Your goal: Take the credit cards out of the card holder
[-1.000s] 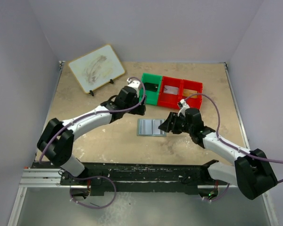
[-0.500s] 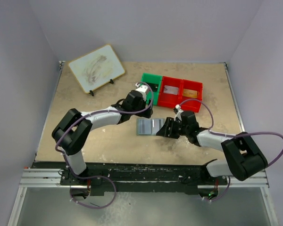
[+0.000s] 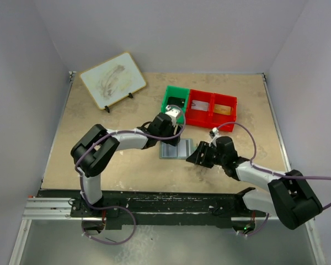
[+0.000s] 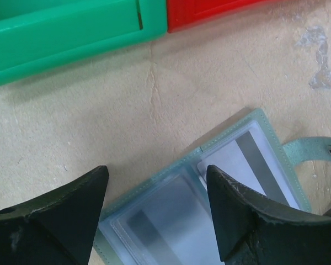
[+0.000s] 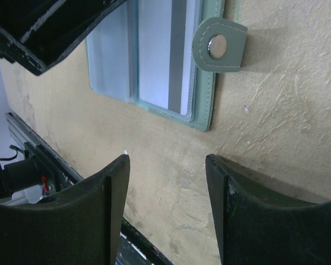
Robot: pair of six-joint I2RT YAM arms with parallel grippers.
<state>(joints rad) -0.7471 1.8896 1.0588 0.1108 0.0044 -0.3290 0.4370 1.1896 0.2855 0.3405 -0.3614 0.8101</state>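
The open card holder [image 3: 176,149] lies flat on the tan table [image 3: 114,174], pale sleeves up, each sleeve showing a card [image 4: 248,165] with a dark stripe, and its snap tab [image 5: 219,45] sticks out on the right. Just behind it stand a green bin [image 3: 174,99] and red bins [image 3: 212,107], with a white board [image 3: 112,80] on a stand at the far left. The left gripper [image 3: 168,141] hangs over the holder's left panel with fingers apart and nothing clamped, while the right gripper [image 3: 193,156], also spread and empty, sits low just beside the holder's right near edge, over bare table.
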